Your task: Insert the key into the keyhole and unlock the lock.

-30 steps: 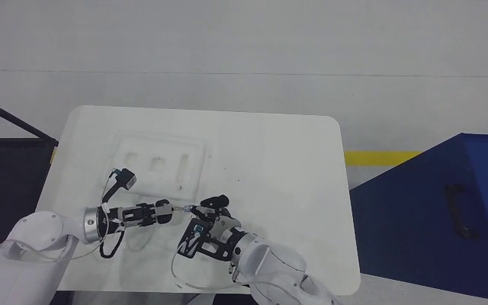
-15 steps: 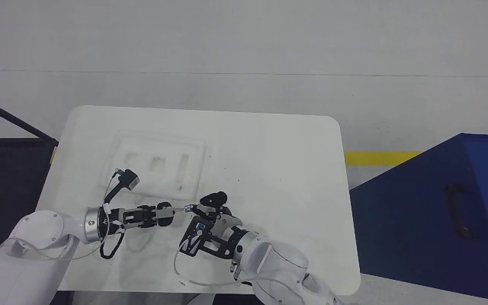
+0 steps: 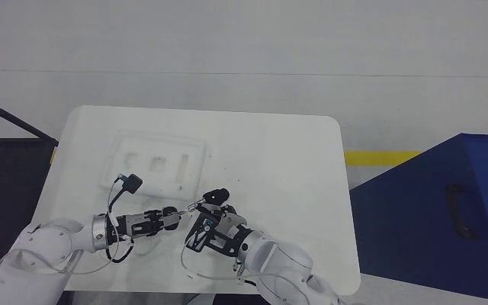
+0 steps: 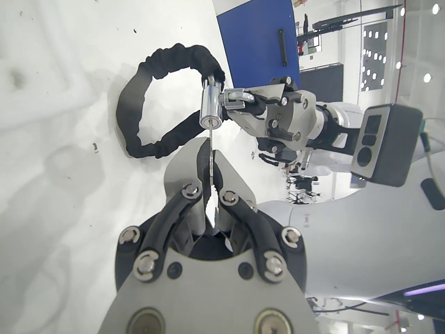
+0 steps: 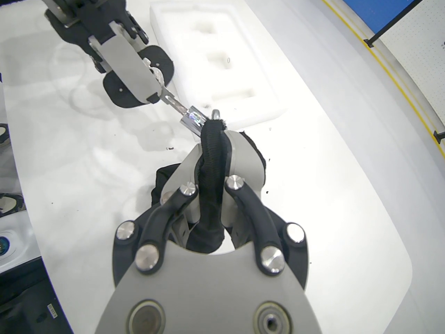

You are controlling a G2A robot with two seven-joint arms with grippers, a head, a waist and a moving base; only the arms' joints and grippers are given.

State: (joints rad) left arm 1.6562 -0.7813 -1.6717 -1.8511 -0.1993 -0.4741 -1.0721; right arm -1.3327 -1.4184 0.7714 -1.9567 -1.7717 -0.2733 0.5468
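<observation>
My left tool (image 4: 209, 162): pinching the key (image 4: 211, 139)
My right tool (image 5: 212, 140): clamped on the lock (image 5: 192, 119)
Done: key tip meets keyhole (image 4: 211, 124)
Remaining: I judge full insertion, then turning

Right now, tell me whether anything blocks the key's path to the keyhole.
Nothing visible does. The key, pinched in the left gripper's jaws, has its tip at the keyhole in the chrome lock's end face. The lock's black sleeved loop, clamped by the right gripper, curves off to one side.
</observation>
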